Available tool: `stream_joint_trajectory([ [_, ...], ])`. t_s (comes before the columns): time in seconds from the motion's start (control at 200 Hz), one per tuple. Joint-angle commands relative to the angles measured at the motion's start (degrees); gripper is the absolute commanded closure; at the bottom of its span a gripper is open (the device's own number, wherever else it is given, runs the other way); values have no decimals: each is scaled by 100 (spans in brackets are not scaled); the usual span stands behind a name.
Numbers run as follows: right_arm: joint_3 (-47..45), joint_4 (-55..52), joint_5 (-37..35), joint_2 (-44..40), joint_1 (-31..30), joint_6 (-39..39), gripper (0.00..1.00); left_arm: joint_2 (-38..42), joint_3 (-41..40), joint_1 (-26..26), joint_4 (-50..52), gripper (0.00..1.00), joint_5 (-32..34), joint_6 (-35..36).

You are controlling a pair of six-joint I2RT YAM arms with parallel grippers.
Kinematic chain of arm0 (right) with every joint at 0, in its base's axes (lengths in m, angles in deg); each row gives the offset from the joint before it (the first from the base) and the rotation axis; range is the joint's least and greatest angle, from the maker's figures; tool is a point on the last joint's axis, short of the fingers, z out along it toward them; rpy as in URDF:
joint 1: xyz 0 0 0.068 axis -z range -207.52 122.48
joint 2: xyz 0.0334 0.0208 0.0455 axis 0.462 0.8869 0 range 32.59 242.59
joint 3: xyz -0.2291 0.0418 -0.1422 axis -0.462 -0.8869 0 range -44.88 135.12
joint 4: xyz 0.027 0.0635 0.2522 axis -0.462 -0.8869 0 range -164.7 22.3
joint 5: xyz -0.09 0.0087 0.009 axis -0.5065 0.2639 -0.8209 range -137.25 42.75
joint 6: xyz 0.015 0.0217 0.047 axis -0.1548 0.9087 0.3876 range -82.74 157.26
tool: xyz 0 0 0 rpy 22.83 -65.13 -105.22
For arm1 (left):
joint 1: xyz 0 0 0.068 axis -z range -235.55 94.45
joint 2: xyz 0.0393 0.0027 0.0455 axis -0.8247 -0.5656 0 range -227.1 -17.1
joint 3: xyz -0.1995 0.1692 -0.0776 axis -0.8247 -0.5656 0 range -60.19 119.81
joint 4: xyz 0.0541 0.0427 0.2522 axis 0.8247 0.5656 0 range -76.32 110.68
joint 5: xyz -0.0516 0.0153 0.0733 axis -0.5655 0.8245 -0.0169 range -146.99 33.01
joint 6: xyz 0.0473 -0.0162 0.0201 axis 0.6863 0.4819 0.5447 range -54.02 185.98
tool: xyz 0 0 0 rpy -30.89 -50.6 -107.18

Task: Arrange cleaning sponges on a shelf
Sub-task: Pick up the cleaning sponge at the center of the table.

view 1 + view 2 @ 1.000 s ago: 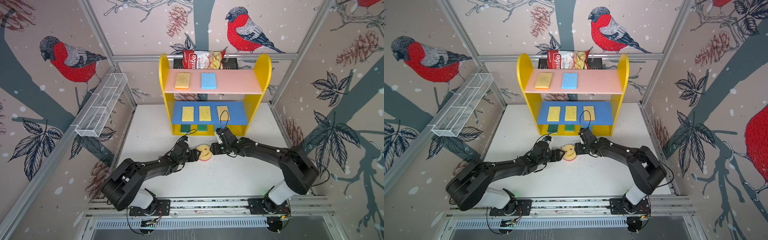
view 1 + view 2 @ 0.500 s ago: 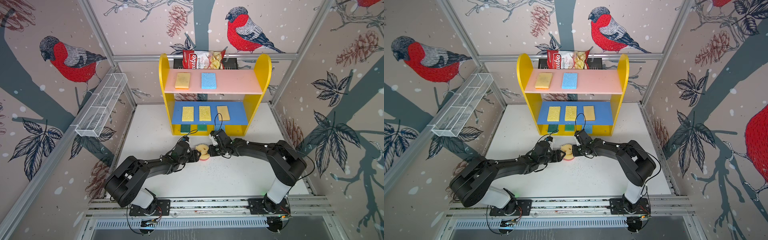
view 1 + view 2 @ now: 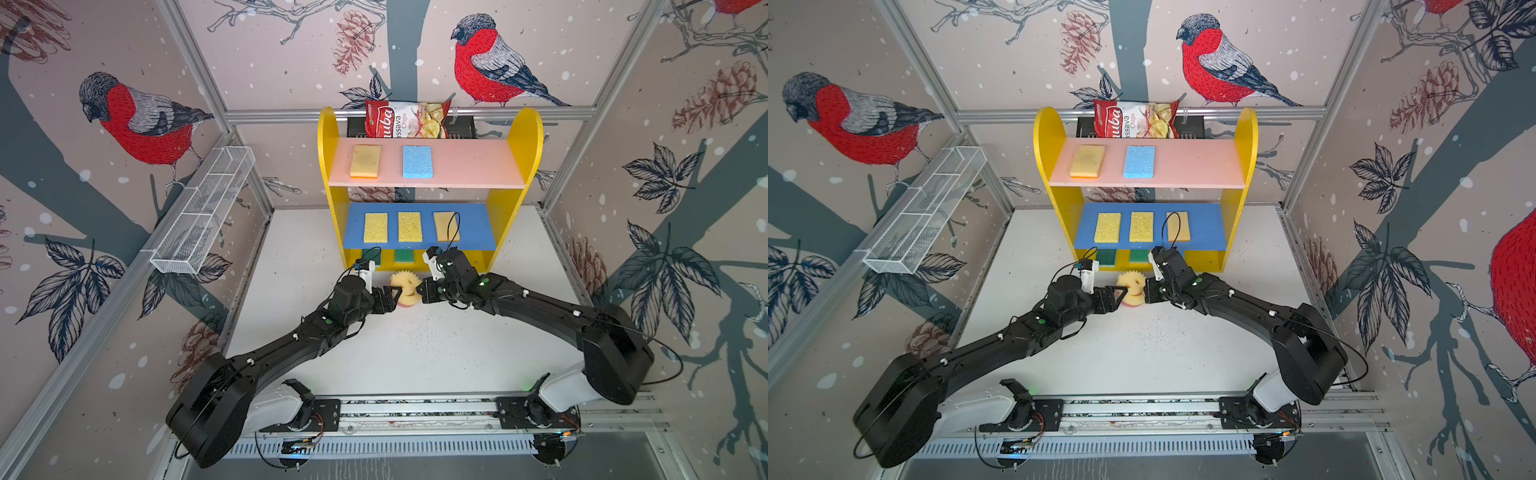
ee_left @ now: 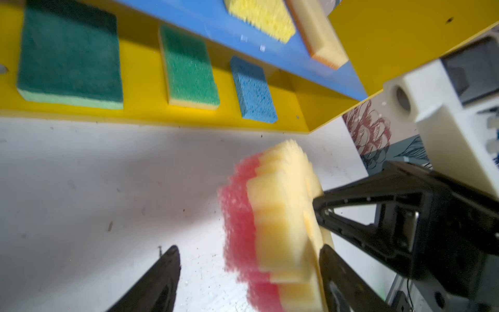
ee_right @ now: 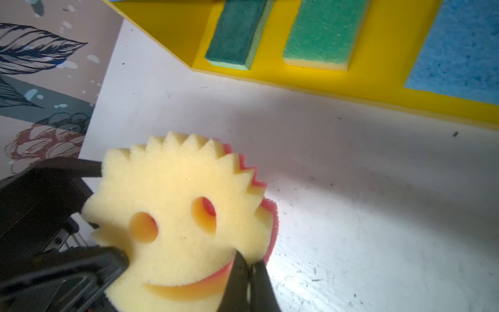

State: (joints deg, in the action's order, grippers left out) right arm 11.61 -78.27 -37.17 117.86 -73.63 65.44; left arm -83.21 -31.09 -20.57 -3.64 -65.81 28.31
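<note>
Smiley sponge [image 5: 175,210] in the tight-closed right hand [image 5: 248,262], inside the wide-open left hand [image 4: 248,251], shelf [image 5: 378,81] just beyond.

A round yellow-and-pink smiley foam sponge [image 3: 405,286] stands on edge before a yellow three-tier shelf [image 3: 524,137] bearing eight flat rectangular sponges [image 3: 417,161].

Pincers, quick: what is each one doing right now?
Left pincer: open, loosely around the smiley sponge.
Right pincer: shut, pinching the smiley sponge's edge.
</note>
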Motion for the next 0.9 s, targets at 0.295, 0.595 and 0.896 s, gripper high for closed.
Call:
stream_joint_trajectory([
  [0.295, 18, 517, -161, -528, -407, -180, 100, 567, -77, -156, -1014, 54, -1082, -549],
  [0.595, -127, 534, -233, -872, -258, -162, 73, 511, -38, -172, -1037, 100, -1115, -713],
  [0.896, -1393, 2173, 1886, -2043, 575, 531, 21, 681, -126, -539, -1612, 100, -1604, -1190],
])
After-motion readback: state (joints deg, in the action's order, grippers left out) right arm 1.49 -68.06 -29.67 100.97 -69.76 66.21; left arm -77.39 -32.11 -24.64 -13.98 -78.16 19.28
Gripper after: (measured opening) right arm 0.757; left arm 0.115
